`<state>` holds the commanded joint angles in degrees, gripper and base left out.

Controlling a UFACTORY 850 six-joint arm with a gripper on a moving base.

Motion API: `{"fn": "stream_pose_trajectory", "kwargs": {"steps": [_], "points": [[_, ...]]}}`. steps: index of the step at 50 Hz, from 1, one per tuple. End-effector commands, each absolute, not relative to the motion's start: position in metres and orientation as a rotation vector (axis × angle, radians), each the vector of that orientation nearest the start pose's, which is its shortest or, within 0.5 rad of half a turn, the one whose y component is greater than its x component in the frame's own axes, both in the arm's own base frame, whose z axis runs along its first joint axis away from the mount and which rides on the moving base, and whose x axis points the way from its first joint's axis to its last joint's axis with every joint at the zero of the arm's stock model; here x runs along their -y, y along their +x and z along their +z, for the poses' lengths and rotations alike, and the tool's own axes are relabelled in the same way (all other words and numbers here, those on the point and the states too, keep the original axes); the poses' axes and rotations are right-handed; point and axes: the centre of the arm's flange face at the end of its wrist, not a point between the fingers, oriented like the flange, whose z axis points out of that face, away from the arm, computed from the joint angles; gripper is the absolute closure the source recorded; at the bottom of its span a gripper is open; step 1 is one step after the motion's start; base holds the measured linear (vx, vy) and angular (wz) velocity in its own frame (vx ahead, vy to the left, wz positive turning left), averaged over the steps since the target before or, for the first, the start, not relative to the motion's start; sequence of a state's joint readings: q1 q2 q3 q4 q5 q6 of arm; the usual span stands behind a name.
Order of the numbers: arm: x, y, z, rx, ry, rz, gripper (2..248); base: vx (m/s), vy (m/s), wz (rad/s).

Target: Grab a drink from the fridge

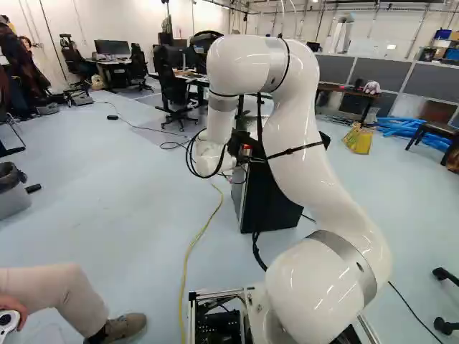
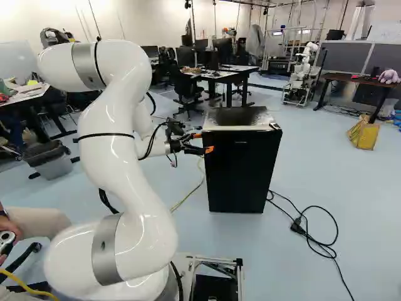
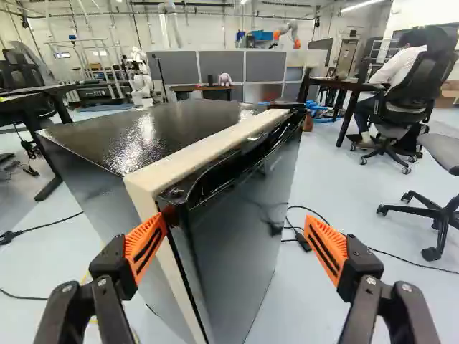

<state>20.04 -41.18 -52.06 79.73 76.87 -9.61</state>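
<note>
My claw (image 3: 234,235) stands fingers apart, fridge (image 2: 243,172) at 12 o'clock, drink in no view; to open the door (image 3: 237,247), I should seat the 8 o'clock pad (image 3: 138,241) behind its near edge, contact being unclear here, then draw slowly

Both base views look ahead from behind the arm, sharing it; the wrist view looks closely along the gripper (image 2: 208,142).

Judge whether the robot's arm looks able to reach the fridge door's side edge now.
Probably yes: the open tool is at an upper corner of the fridge door, one orange pad close beside its edge, and nothing visible blocks the way.
</note>
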Motion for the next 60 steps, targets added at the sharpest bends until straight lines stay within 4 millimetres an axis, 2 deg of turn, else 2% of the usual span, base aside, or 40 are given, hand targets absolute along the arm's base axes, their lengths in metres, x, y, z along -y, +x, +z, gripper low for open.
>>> {"fn": "stream_pose_trajectory", "kwargs": {"steps": [60], "points": [[-0.090,0.482,0.252,0.974,1.795,1.474,3,0.000,0.000,0.000]]}}
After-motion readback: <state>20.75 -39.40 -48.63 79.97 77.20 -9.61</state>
